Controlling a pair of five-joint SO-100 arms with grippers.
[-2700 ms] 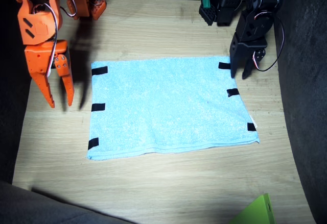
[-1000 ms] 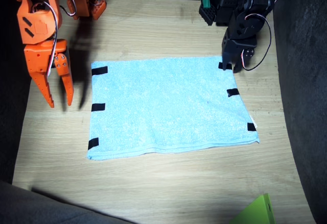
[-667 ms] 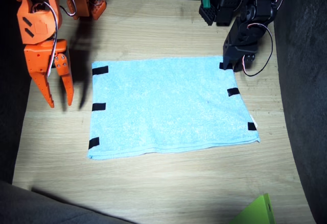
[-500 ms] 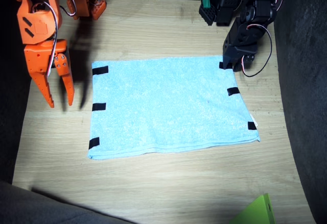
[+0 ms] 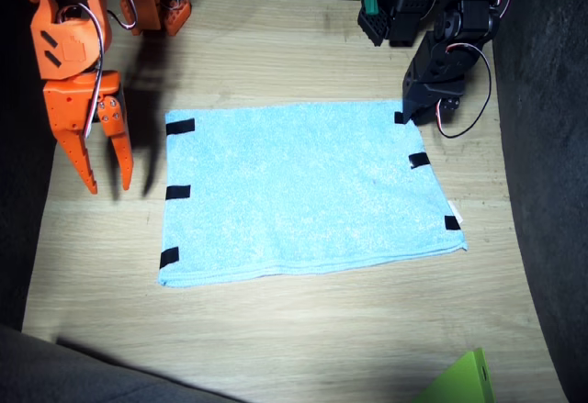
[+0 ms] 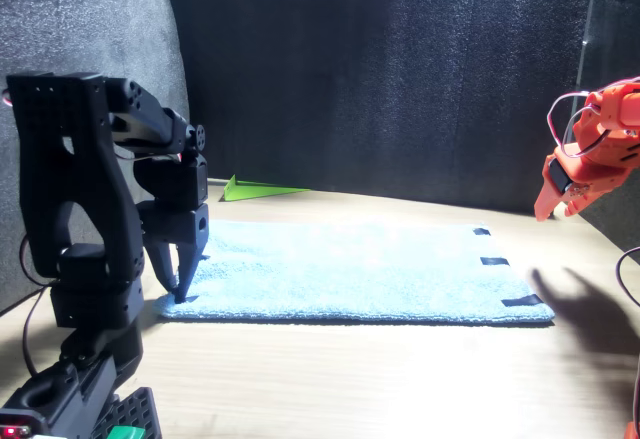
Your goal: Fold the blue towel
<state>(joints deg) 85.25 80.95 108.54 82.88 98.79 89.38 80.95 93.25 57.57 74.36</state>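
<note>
The towel (image 5: 308, 192) lies flat and unfolded in the middle of the table (image 5: 276, 330), black tape strips (image 5: 180, 127) marking its two short edges. The black left gripper (image 5: 411, 117) stands at one far corner, tips down on or just at the cloth; whether its jaws have closed on the fabric cannot be told from either view. The orange right gripper (image 5: 103, 169) hangs beside the opposite short edge, jaws parted and empty, clear of the cloth. This looks like the opening step: taking hold of the corners. Next, each gripper likely needs a firm pinch on a far corner before drawing that edge over toward the near one. Bare wood runs along the near side, leaving room to lay the fold; a green object (image 5: 459, 380) sits at the table's near corner, well apart.
</note>
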